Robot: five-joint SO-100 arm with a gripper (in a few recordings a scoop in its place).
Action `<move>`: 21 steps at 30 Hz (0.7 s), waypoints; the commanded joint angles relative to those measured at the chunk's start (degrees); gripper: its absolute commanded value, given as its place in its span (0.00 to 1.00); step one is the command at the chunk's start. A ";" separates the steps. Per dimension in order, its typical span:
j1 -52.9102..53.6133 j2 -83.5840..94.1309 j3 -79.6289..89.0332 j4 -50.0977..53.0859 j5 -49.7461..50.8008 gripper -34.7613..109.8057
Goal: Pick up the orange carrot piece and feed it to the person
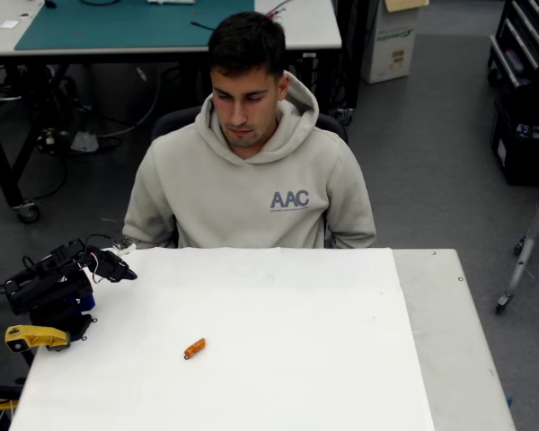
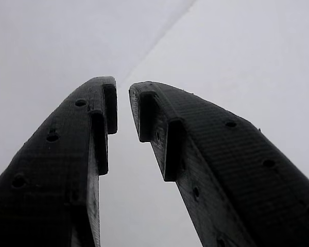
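The orange carrot piece [image 1: 194,347] is seen lying on the white table [image 1: 296,359] before the person [image 1: 251,171] overhead, while the gripper [image 2: 123,100] is shown slightly parted, empty, in the wrist view.

You can read one text clearly: the letters "AAC" on the chest of the person's [image 1: 251,162] hoodie, with a smaller line under them that is too small to read. To the upper right of the person, a cardboard box [image 1: 393,45] carries printing you cannot read.
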 commanded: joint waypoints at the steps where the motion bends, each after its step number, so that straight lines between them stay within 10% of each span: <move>1: 0.62 0.62 -3.78 -0.18 -0.79 0.24; 21: 0.62 -2.02 -17.84 -0.35 -1.14 0.23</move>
